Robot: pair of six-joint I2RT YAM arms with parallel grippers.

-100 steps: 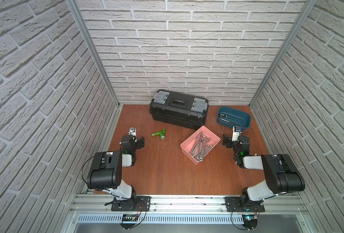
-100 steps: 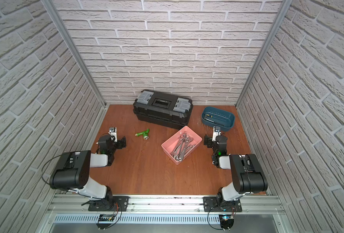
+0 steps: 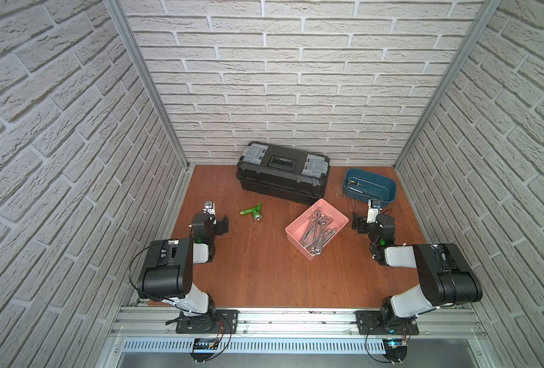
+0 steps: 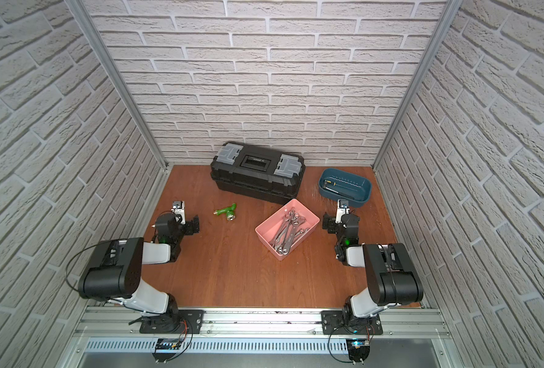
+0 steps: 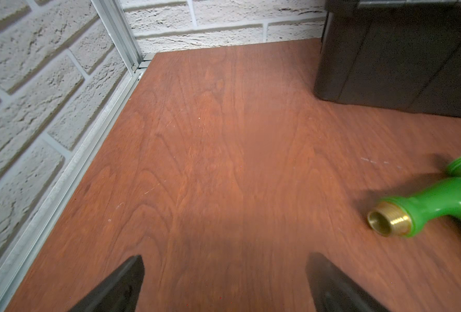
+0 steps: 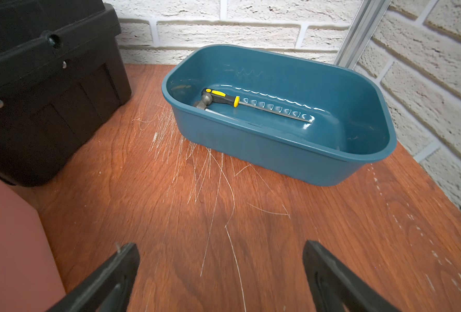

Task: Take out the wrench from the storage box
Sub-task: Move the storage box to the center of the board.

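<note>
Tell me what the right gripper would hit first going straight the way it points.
Likely the blue tub, at its near wall; only bare table lies before the right gripper. Depth uncertain.

You are looking into a small space with white brick walls (image 3: 296,79) at the back, on the left and on the right. A shiny metal post (image 3: 148,82) stands in each back corner. The bench (image 3: 264,280) is smooth red-brown wood with thin white scratches (image 6: 205,173) near its back right. A grey metal rail (image 3: 296,318) runs along the front. The light is soft and even.
</note>
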